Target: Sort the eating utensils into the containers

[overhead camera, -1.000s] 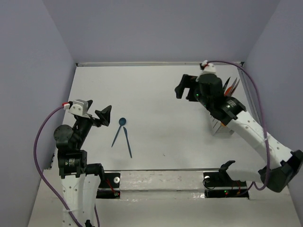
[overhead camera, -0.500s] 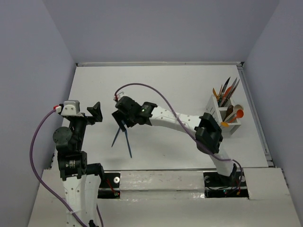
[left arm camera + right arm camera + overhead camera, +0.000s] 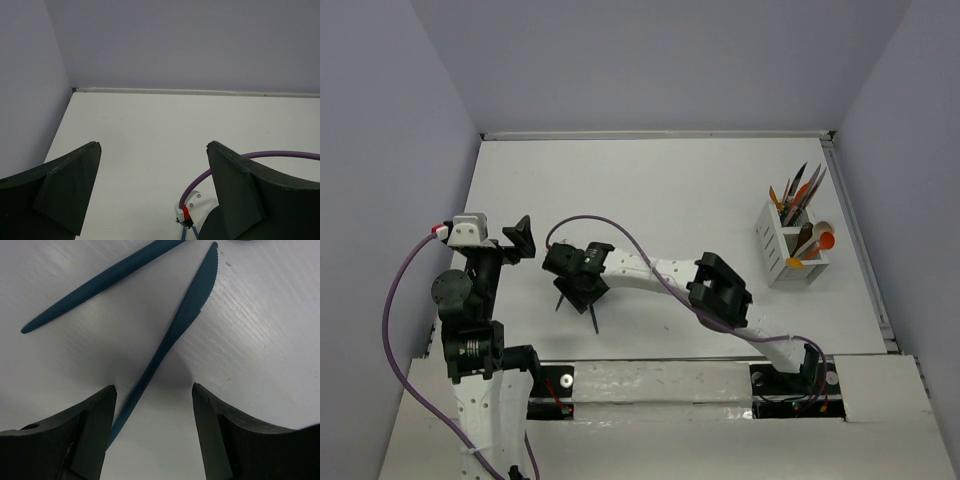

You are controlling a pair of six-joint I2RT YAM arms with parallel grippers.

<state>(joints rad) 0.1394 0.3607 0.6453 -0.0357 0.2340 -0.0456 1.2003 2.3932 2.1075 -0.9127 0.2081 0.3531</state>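
Observation:
A dark blue knife (image 3: 186,315) and a dark blue spoon (image 3: 100,282) lie on the white table. In the top view they are mostly hidden under my right gripper (image 3: 582,292); only the knife's end (image 3: 593,322) and the spoon's handle end (image 3: 560,303) show. In the right wrist view my right gripper (image 3: 152,395) is open and low over the table, with the knife's handle between its jaws, near the left finger (image 3: 90,425). My left gripper (image 3: 520,238) is open and empty, raised to the left of them. The white caddy (image 3: 772,245) holds several coloured utensils (image 3: 800,195).
My right arm (image 3: 720,292) stretches across the near middle of the table, its purple cable (image 3: 620,235) looping above it. The cable and the right wrist also show in the left wrist view (image 3: 187,212). Walls (image 3: 650,134) close the table at the back and sides.
My right arm has swung from the caddy across the table to the left and come down over the blue knife and spoon. My left gripper has drawn back slightly to the left.

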